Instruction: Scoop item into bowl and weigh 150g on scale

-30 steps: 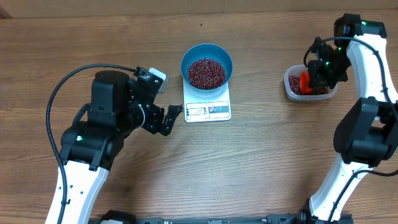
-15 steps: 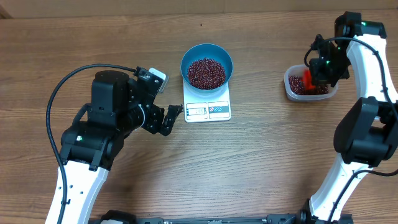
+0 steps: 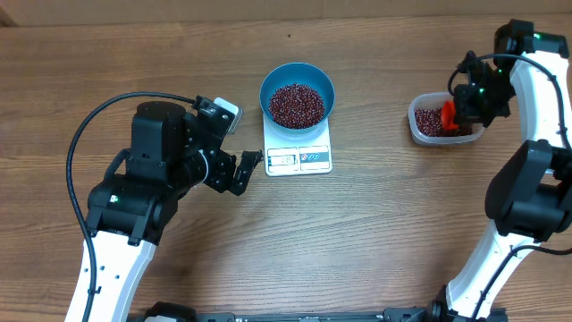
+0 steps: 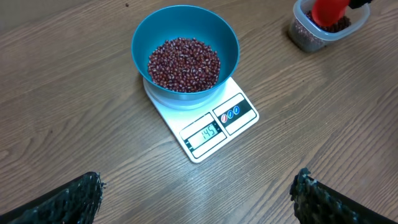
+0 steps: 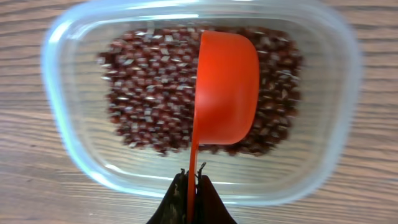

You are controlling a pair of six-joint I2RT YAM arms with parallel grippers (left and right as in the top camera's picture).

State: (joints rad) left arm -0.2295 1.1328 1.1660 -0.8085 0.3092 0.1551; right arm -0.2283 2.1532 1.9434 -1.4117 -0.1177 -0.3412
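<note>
Overhead, beans [image 3: 297, 105] fill the blue bowl [image 3: 268, 85] on the scale [image 3: 299, 159], while the right tool [image 5: 193, 186], clamped on a red scoop [image 5: 225, 87] by its handle, holds it over the plastic tub [image 5: 62, 124], likely for a top-up; the left tool [image 3: 243, 172] hangs wide open.

The left white-and-black jointed robot arm [image 3: 134, 197] is showing bulky black housings above white lower shells, with a thin black cable [image 3: 85, 134] looping off it. The right white-and-black robot arm [image 3: 541, 85] is glowing with small green lights [image 3: 534, 37]. The left gripper [image 4: 196, 196] is showing rough, knobbly black fingers [image 4: 71, 199].
</note>
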